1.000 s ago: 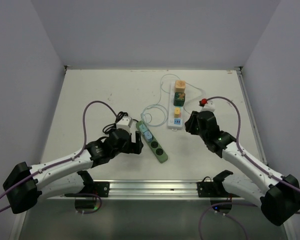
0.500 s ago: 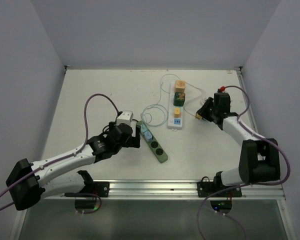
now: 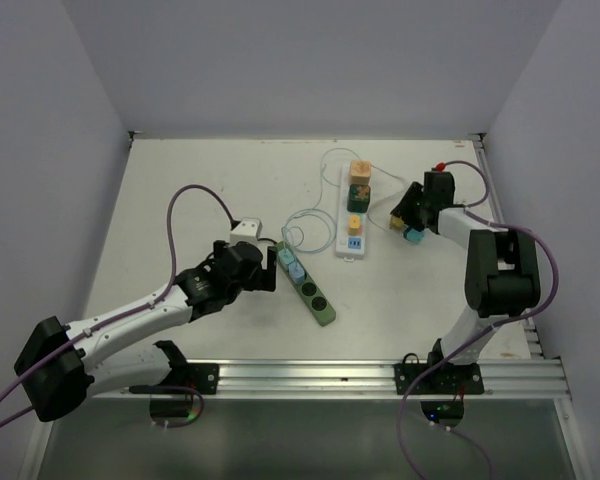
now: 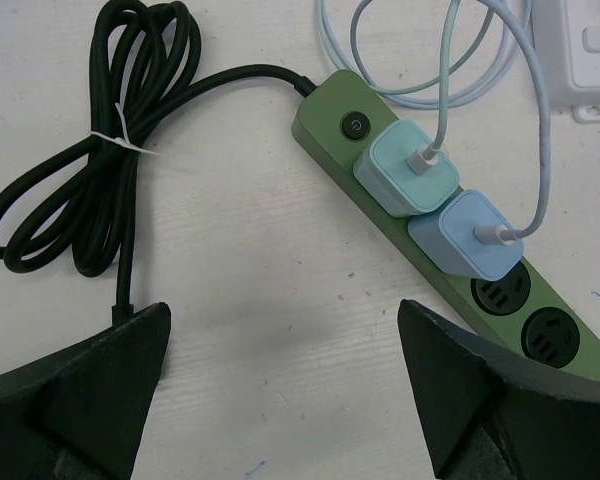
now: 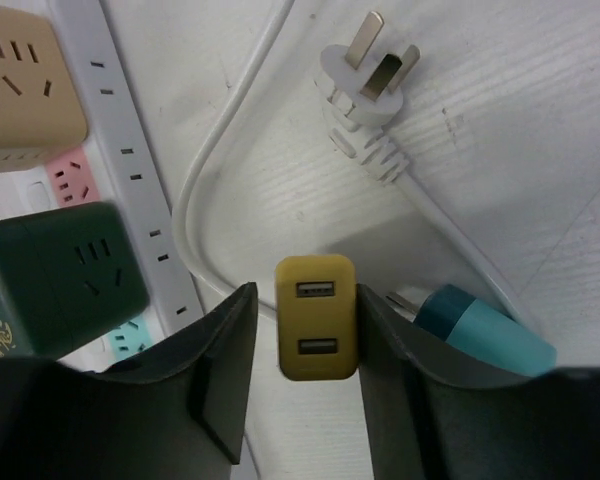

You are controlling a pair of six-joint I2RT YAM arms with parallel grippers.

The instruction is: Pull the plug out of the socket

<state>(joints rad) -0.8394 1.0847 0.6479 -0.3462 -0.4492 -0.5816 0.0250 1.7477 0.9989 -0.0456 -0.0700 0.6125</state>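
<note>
Jaws on my right gripper (image 5: 310, 305) stand narrow around a yellow charger (image 5: 317, 317), its two USB slots facing up. A sliver of table (image 3: 200, 190) shows between the charger and one finger, so I cannot tell whether I am pinching it or only bracketing it. It is out of any socket, down beside the white power strip (image 5: 130, 180), with a teal piece (image 5: 485, 330) just next to it and a loose white plug (image 5: 365, 75) beyond, prongs bare. A dark green cube (image 5: 65, 275) and a beige cube (image 5: 25, 85) sit on the white strip.

My left gripper (image 4: 282, 330) is spread wide and holds nothing. It hangs over bare table beside the green power strip (image 4: 320, 135). A mint charger (image 4: 405, 170) and a pale blue charger (image 4: 465, 235) are seated there side by side, each with a cable, and the coiled black cord (image 4: 90, 190) lies off to the side.

I judge the right side to be at the set-down of a pulled plug, and the left lined up for the next one. That calls for centring over one charger, closing across its flanks and drawing straight up. The light strip may lift with it.

Writing: none I can read. The green strip's button (image 4: 353, 126) carries only a power symbol.
</note>
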